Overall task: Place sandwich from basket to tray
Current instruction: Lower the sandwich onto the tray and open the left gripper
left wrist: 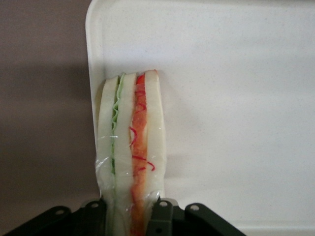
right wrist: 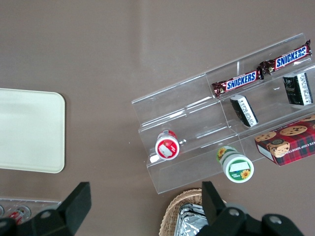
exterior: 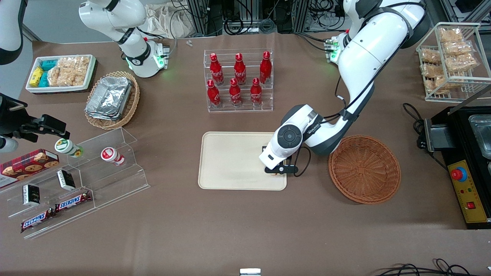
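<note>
Six red soda bottles (exterior: 238,79) stood on a clear plastic rack, farther from the front camera than the flat cream-beige tray (exterior: 230,161). A tan oval basket of foil containers (exterior: 112,99) and clear steps with Snickers bars (exterior: 73,201) lay toward the parked arm's end of the table. The round reddish-brown wicker basket (exterior: 364,168) sat just beside the tray, with nothing in it. Everything rested on a brown table (exterior: 245,230), with cables and metal racks above its top edge.

The left arm's gripper (exterior: 277,171) hung low over the tray's edge near that basket. Its black fingers (left wrist: 165,209) were squeezed on the small clear-wrapped sandwich wedge (left wrist: 132,147). The sandwich stood on edge at the tray's rim, its long side pointing straight out from the fingers, with green and orange-red layers showing.
</note>
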{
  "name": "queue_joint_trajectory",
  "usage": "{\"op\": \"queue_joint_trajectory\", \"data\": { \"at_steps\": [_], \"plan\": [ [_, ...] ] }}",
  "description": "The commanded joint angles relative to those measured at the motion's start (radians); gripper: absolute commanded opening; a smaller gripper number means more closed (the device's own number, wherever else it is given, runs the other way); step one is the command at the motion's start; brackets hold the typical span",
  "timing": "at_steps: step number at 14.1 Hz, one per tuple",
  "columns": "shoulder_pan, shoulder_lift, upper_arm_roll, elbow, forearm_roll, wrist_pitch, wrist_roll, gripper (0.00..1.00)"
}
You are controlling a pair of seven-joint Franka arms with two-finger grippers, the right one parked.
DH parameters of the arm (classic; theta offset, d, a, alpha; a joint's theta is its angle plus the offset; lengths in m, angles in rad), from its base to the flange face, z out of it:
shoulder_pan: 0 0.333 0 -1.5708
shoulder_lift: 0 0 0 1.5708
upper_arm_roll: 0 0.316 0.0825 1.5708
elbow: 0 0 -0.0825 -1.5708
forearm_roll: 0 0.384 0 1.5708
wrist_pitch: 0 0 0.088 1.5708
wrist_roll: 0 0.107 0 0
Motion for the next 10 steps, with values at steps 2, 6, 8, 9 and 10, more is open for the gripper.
{"op": "queue_joint_trajectory", "data": {
  "at_steps": [2,6,8,9,10],
  "plan": [
    [0.000,-0.016,0.005,0.018,0.010,-0.028,-0.033,1.00],
    [0.038,-0.120,0.002,0.025,-0.008,-0.123,-0.033,1.00],
    [0.072,-0.193,0.005,0.017,-0.016,-0.192,-0.033,1.00],
    [0.108,-0.228,0.004,0.014,-0.018,-0.249,-0.019,0.99],
    [0.153,-0.255,-0.002,0.014,-0.019,-0.286,-0.017,0.99]
  ]
}}
